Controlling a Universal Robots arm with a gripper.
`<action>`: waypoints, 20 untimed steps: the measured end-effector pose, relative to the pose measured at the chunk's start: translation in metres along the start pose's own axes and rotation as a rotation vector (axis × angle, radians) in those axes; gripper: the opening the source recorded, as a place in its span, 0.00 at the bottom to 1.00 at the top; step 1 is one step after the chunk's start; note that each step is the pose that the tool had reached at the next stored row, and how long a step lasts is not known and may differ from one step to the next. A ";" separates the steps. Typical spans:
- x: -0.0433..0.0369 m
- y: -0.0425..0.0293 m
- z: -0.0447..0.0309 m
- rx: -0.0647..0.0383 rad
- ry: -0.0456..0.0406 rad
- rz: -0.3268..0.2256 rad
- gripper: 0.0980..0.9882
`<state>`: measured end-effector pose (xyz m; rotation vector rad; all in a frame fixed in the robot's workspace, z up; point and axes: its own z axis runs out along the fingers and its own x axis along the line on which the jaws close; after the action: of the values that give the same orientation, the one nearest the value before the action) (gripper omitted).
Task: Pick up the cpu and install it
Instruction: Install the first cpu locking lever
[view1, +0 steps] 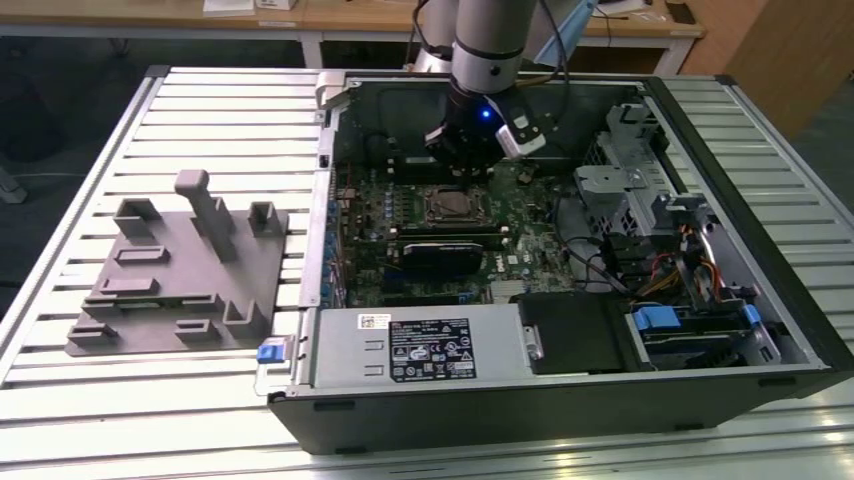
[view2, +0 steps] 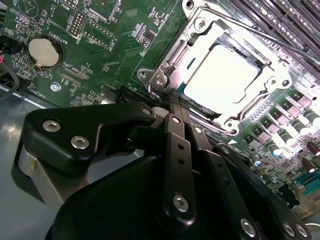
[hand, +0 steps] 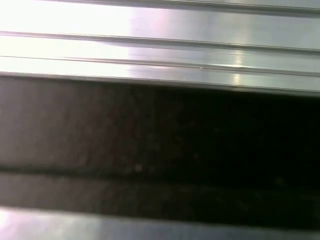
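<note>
Already the cpu (view2: 225, 80) sits in the socket (view2: 220, 70) on the motherboard (view2: 100, 55), silvery top up, the metal frame around it; in the exterior view the same chip (view1: 453, 204) lies just below the gripper (view1: 470, 168), which hangs over the open computer case (view1: 747, 330). Gripper (view2: 172, 102) in the second wrist view: black finger links run together to one narrow tip just beside the socket's corner, holding nothing I can see, so I read it as closed and empty, not touching the chip. Handling, my judgement: light, stiff, flat, slick metal top, fragile underside and fragile socket contacts, so hold by the opposite pale edges, keep it level, no pressing down. Counts: one cpu, one socket, one gripper, one arm (view1: 487, 40), one coin battery (view2: 44, 52), one grey fixture (view1: 180, 270) on the slatted table (view1: 80, 150) at the exterior view's left, close beside the case, one silver box with a white label (view1: 420, 345).
</note>
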<state>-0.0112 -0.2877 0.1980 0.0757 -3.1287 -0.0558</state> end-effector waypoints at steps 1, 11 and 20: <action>0.0000 0.0001 0.0005 0.000 0.0000 0.000 0.01; -0.0004 0.0030 0.0014 -0.009 -0.0008 0.000 0.01; -0.0003 0.0035 -0.0077 -0.013 -0.0011 0.000 0.01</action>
<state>-0.0110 -0.2845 0.2058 0.0759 -3.1291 -0.0763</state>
